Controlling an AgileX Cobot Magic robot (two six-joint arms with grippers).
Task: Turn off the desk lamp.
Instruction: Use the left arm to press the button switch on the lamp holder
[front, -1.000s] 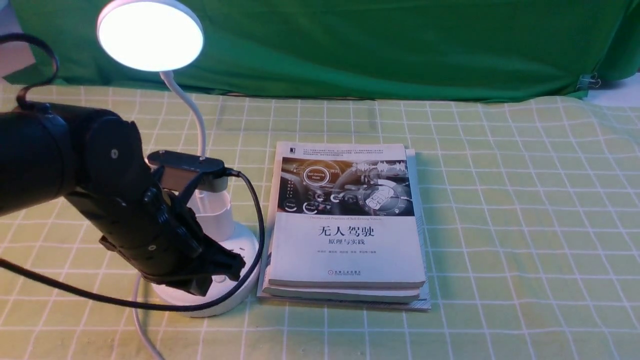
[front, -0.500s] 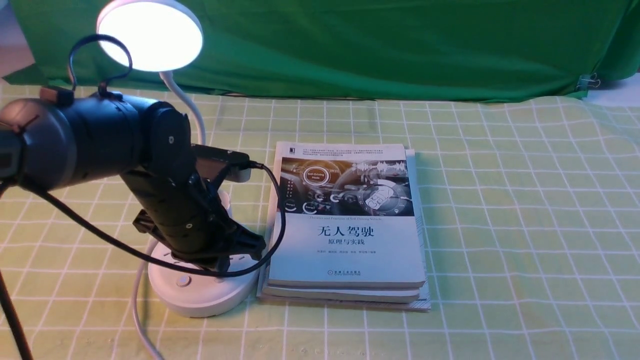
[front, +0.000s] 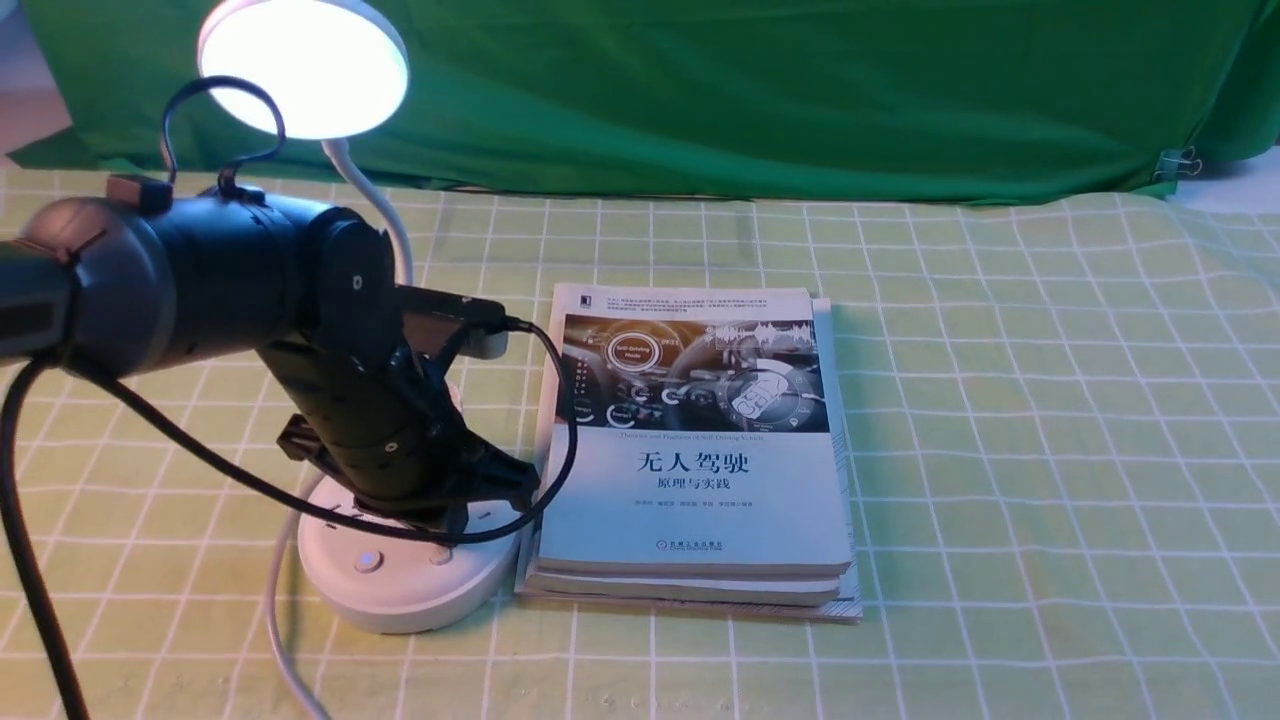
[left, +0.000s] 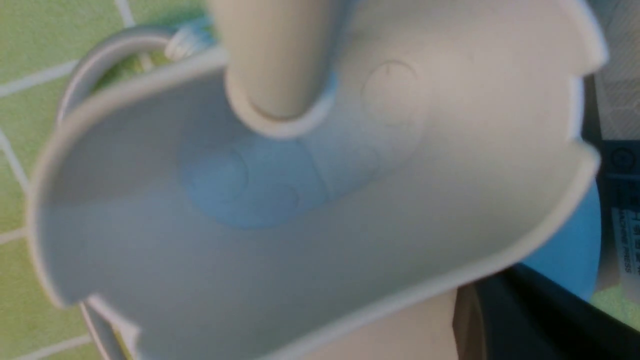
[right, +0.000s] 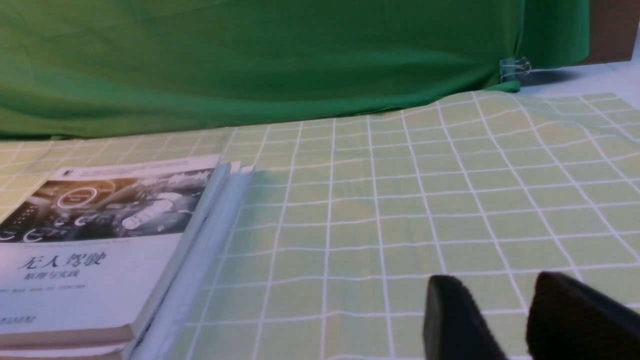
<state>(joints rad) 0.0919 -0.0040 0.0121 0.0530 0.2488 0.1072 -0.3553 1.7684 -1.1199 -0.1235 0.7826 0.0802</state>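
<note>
The desk lamp stands at the left of the front view. Its round head (front: 302, 66) is lit, on a thin bent neck (front: 385, 215). Its round base (front: 400, 590) shows two buttons (front: 367, 560) on its near side. My left gripper (front: 500, 487) hangs just above the base, behind the buttons, and its fingers look closed together and empty. The arm hides most of the cup holder. The left wrist view is a blurred close-up of the cup holder (left: 300, 210), the neck (left: 272, 55) and one dark finger (left: 525, 320). My right gripper (right: 492, 287) is open, low over the cloth.
A stack of books (front: 690, 450) lies right beside the lamp base; it also shows in the right wrist view (right: 100, 240). The lamp's white cord (front: 280, 640) runs toward the front edge. A green backdrop (front: 750, 90) hangs behind the checked green cloth (front: 1050, 450).
My left arm has come down a little and swung slightly right and back, still over the lamp base. The two buttons are uncovered now. The lamp head stays lit.
</note>
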